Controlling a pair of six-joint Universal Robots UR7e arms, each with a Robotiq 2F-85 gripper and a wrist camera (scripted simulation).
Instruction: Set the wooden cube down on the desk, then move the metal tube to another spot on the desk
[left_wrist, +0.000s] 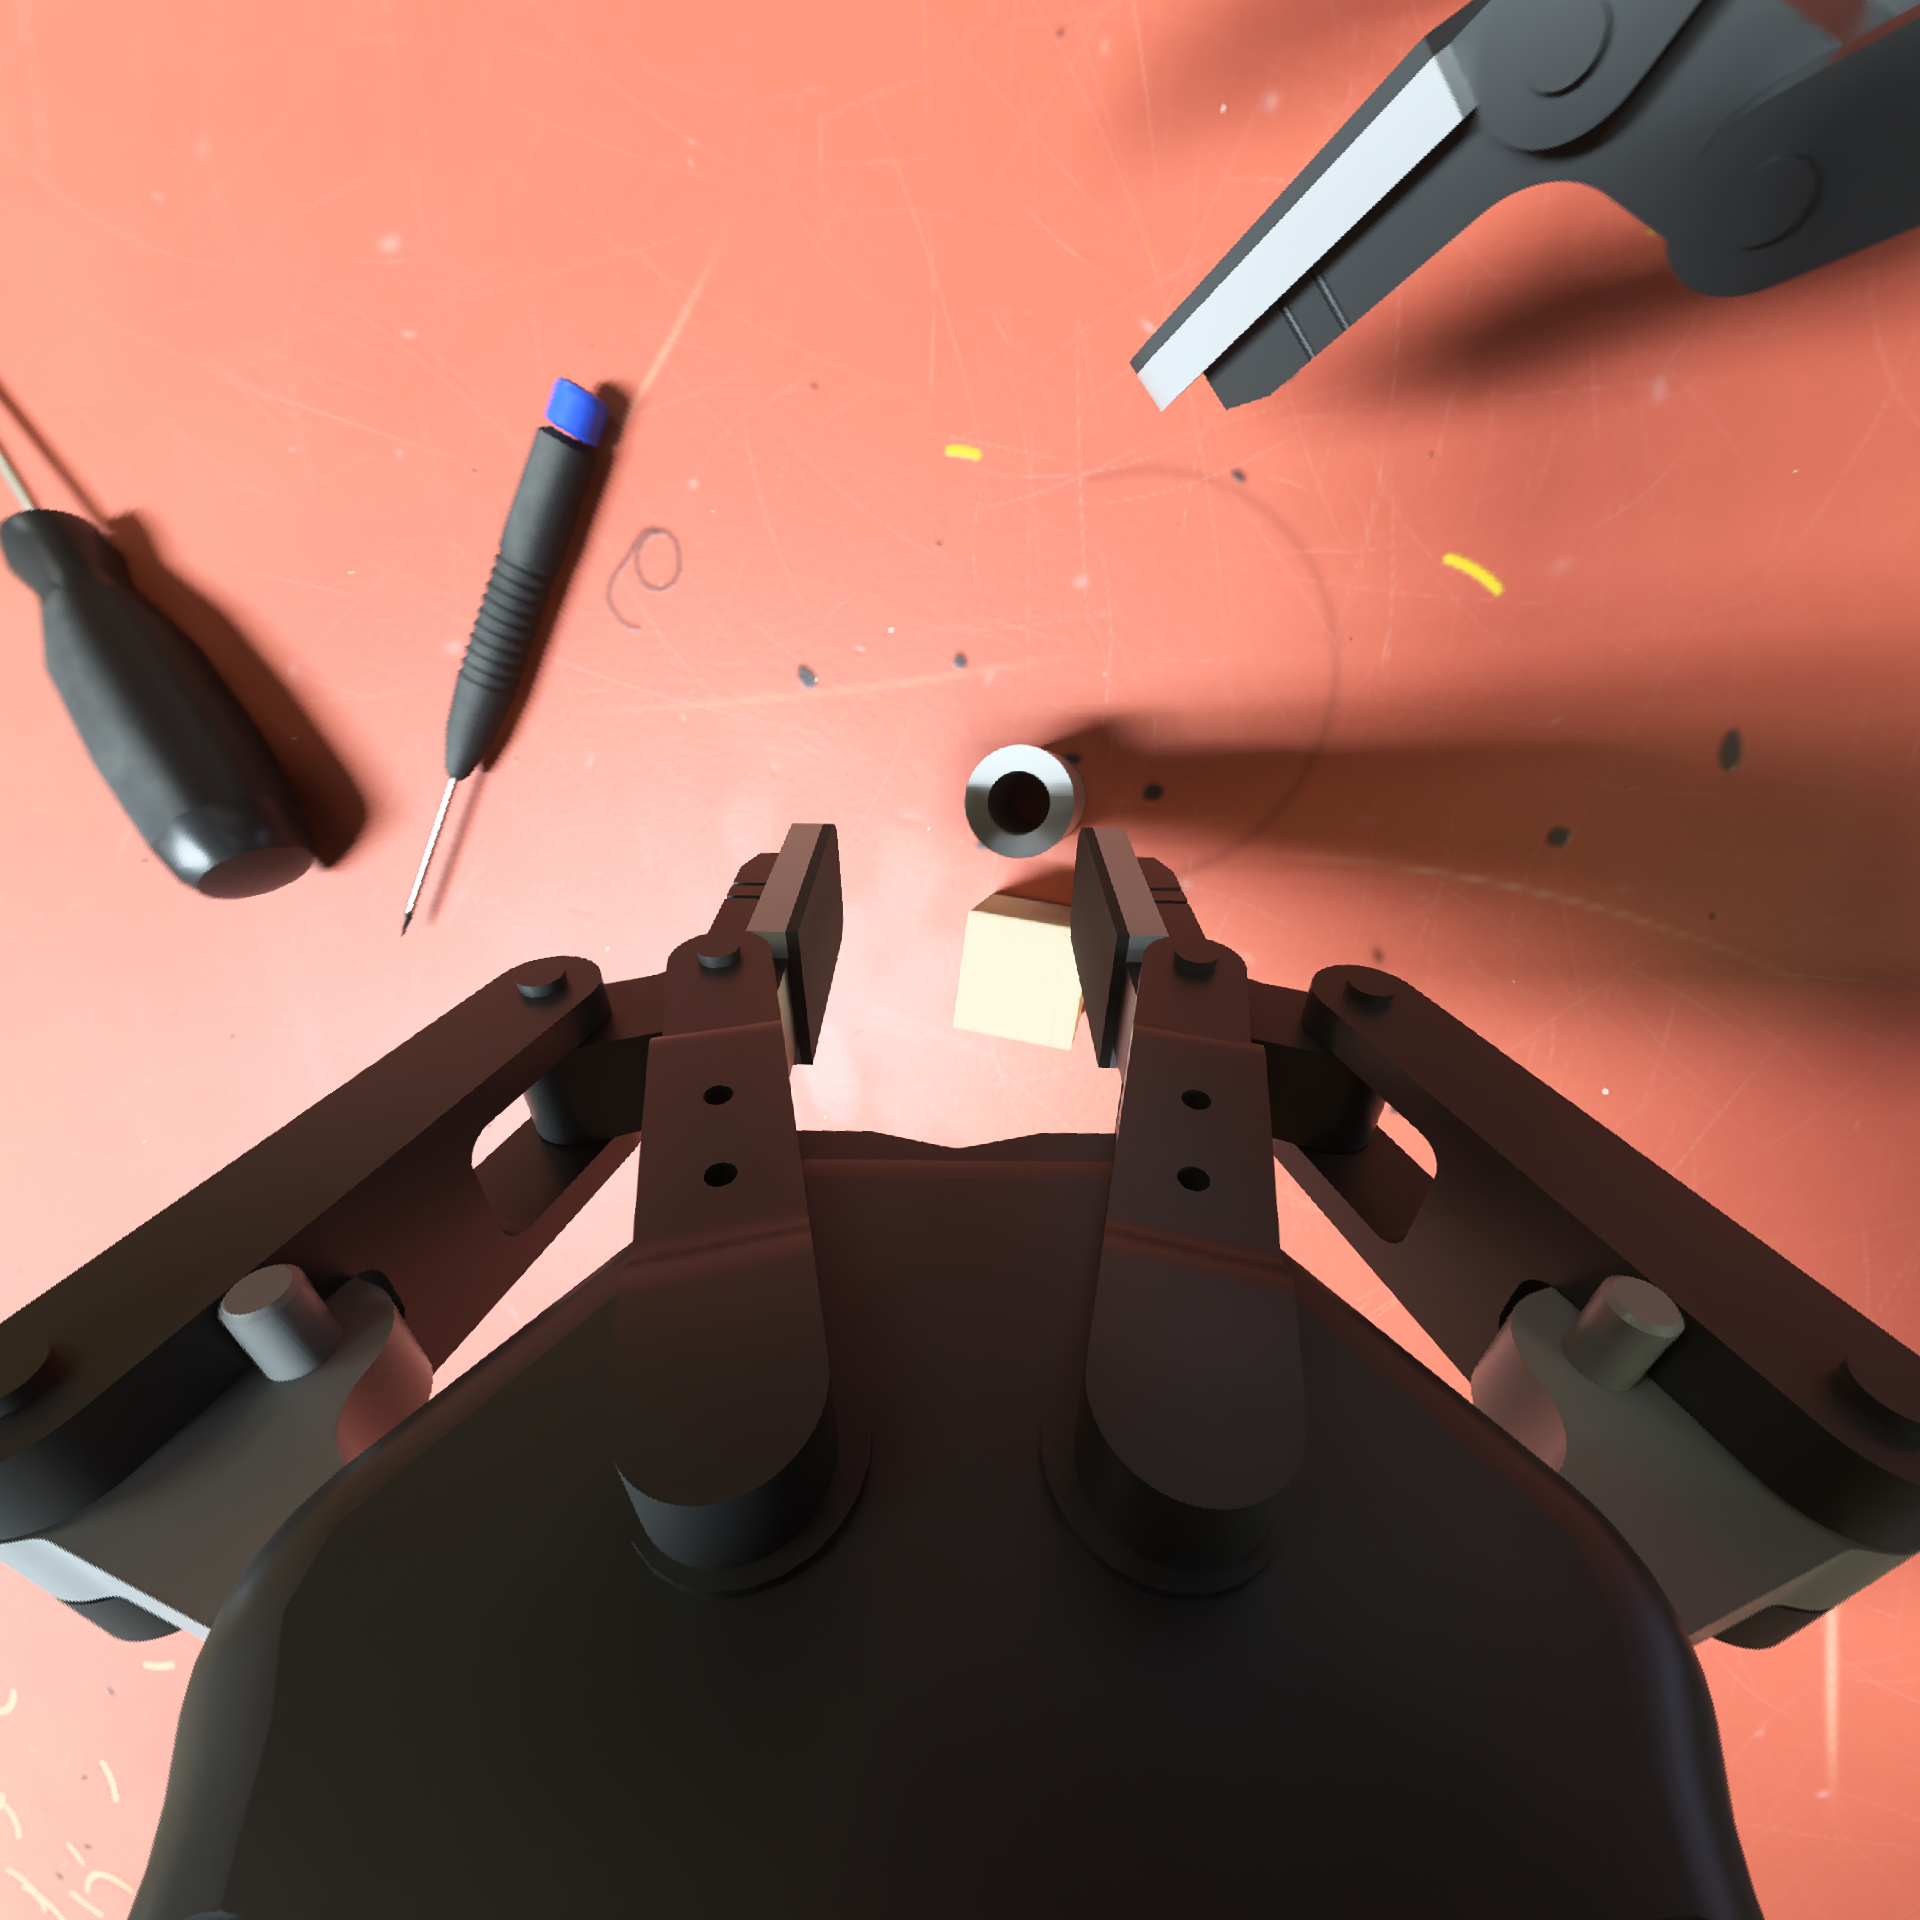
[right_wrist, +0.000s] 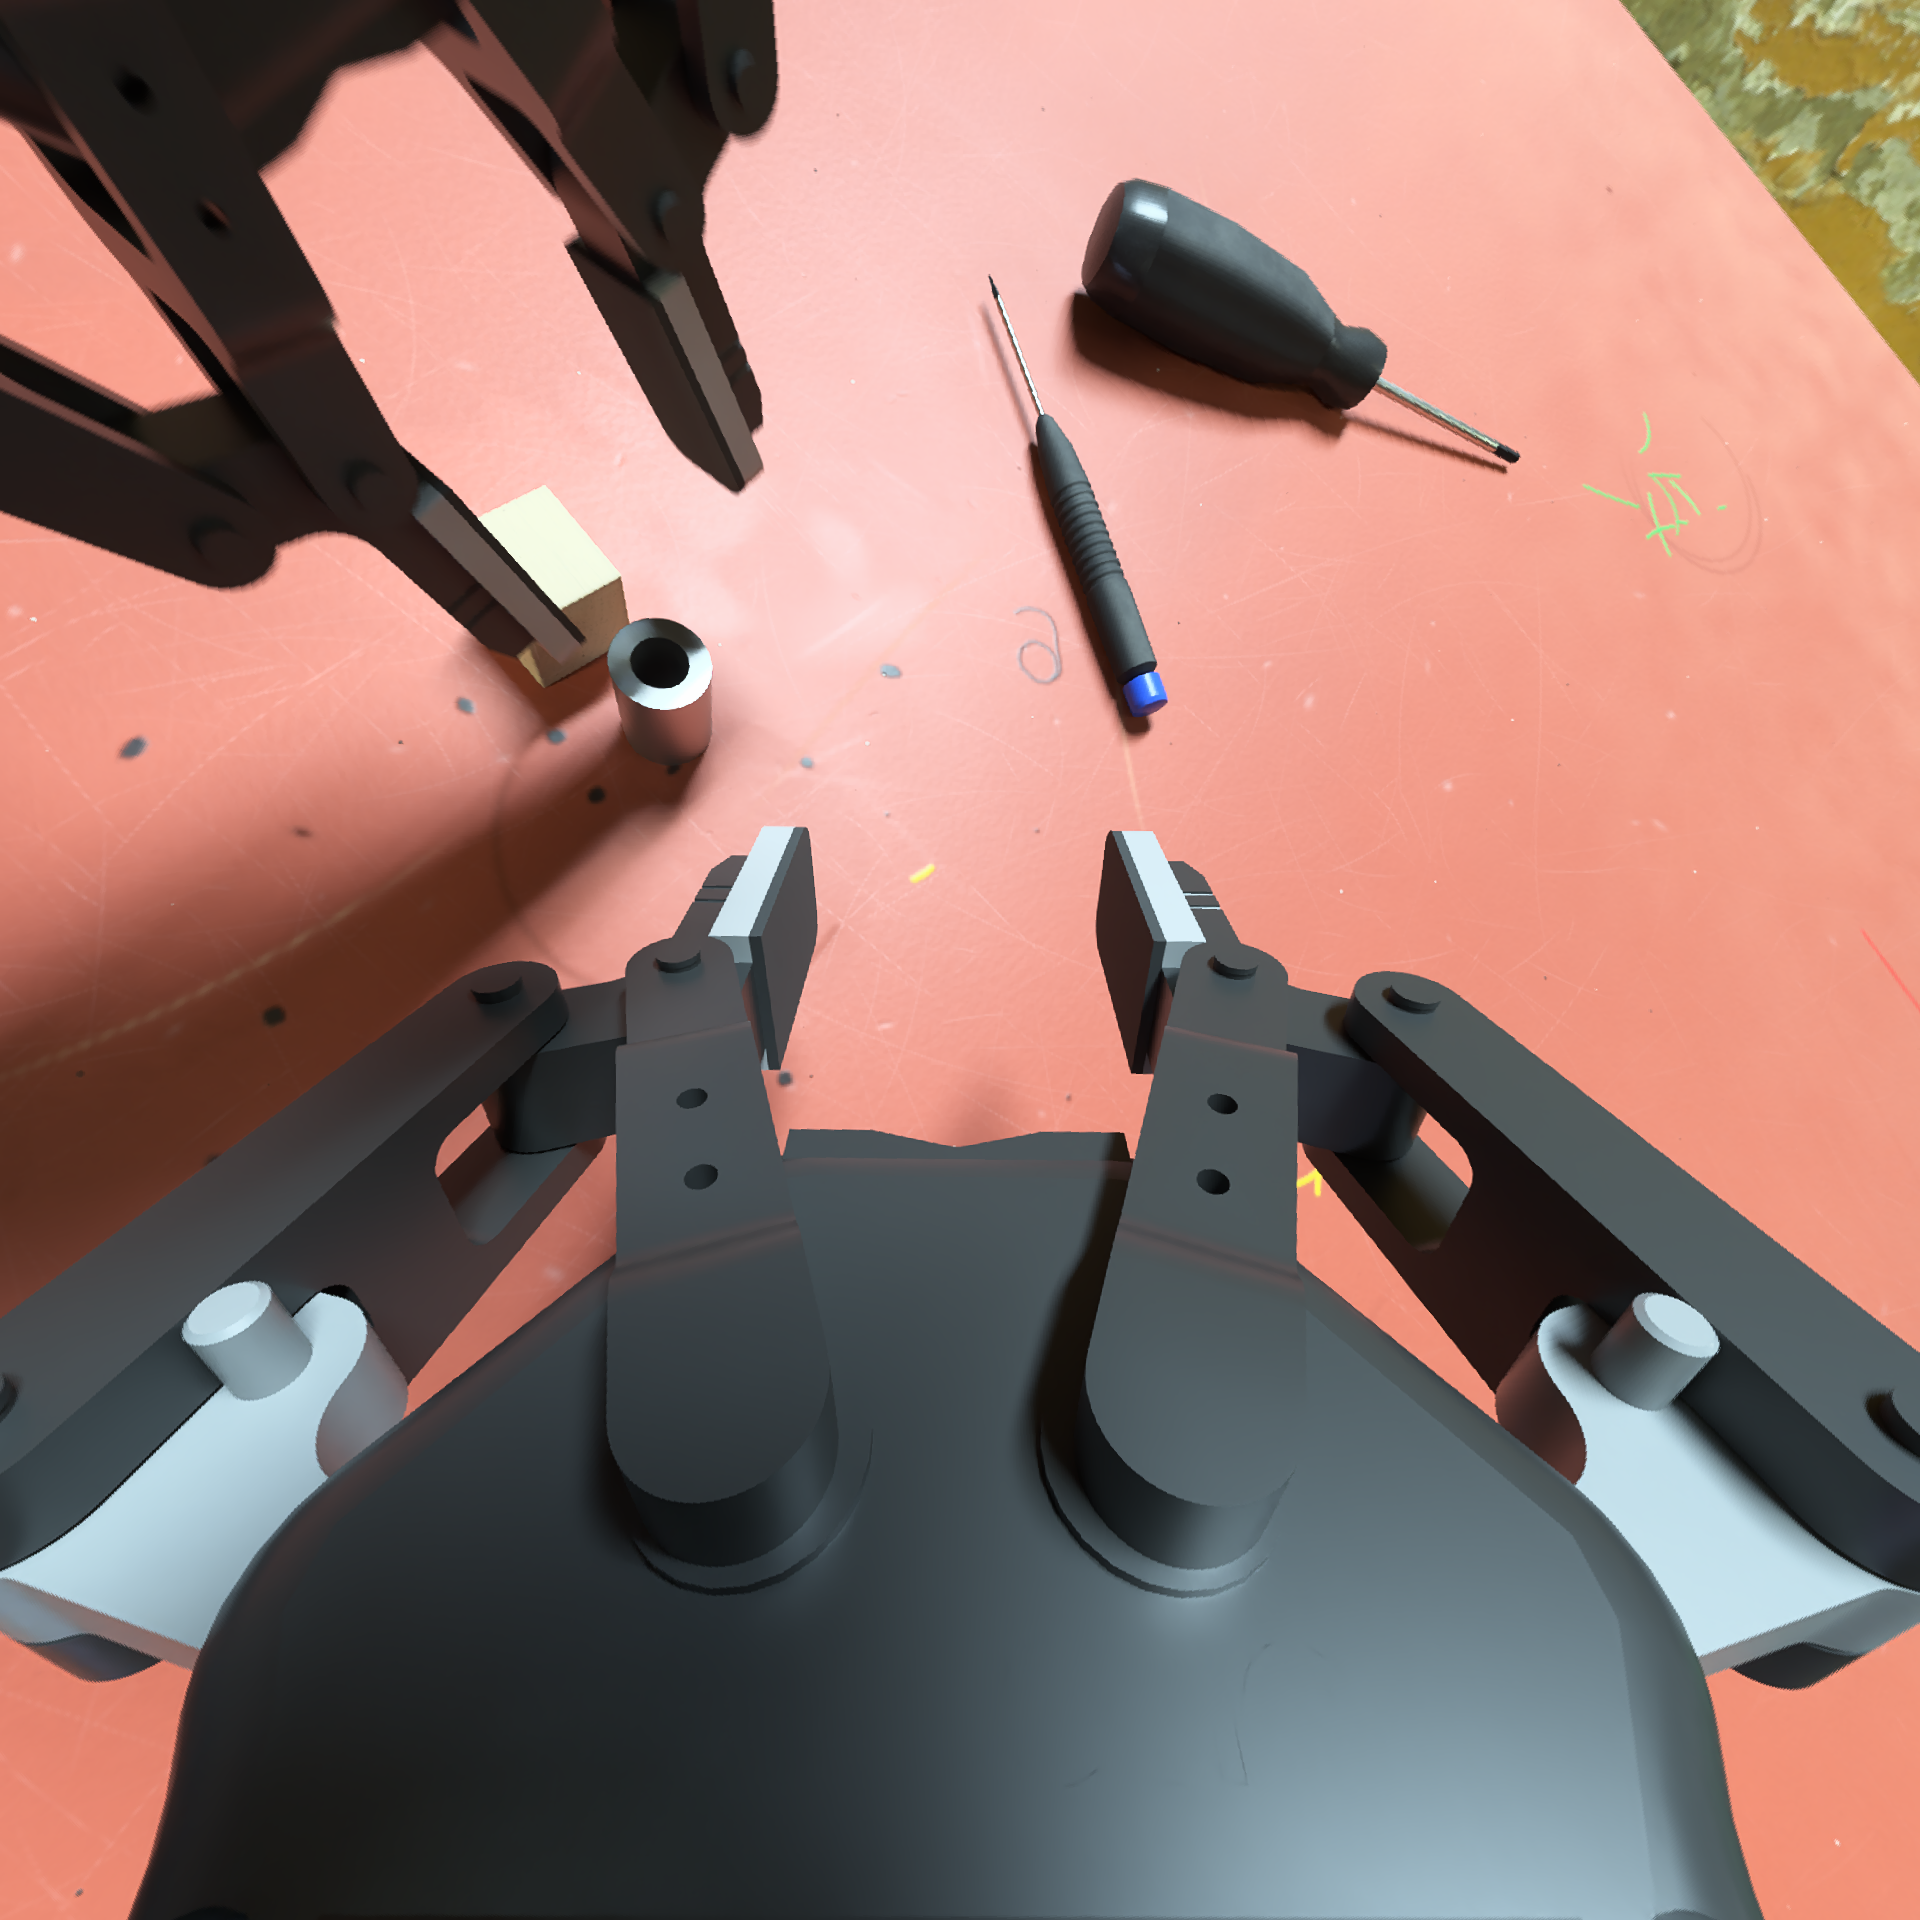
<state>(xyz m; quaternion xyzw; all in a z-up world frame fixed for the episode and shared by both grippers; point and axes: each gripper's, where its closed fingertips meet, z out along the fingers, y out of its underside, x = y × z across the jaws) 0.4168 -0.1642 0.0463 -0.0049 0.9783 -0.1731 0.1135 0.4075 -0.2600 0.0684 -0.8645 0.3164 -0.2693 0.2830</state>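
The pale wooden cube (left_wrist: 1013, 977) sits on the red desk (left_wrist: 935, 312) between my left gripper's (left_wrist: 954, 836) open fingers, close against the right finger (left_wrist: 1107, 935). The short metal tube (left_wrist: 1023, 800) stands upright just beyond the fingertips, right beside the cube. In the right wrist view the cube (right_wrist: 566, 566) and the tube (right_wrist: 662, 691) are at the left, with the left gripper (right_wrist: 649, 561) over them. My right gripper (right_wrist: 956, 836) is open and empty above bare desk, apart from the tube. It also shows in the left wrist view (left_wrist: 1200, 390) at the top right.
A thin black screwdriver with a blue cap (right_wrist: 1096, 561) and a thick black-handled screwdriver (right_wrist: 1236, 301) lie to the right of the tube. Both also show at the left of the left wrist view, thin (left_wrist: 525, 582) and thick (left_wrist: 156, 707). The desk's edge (right_wrist: 1787, 208) runs at the far right.
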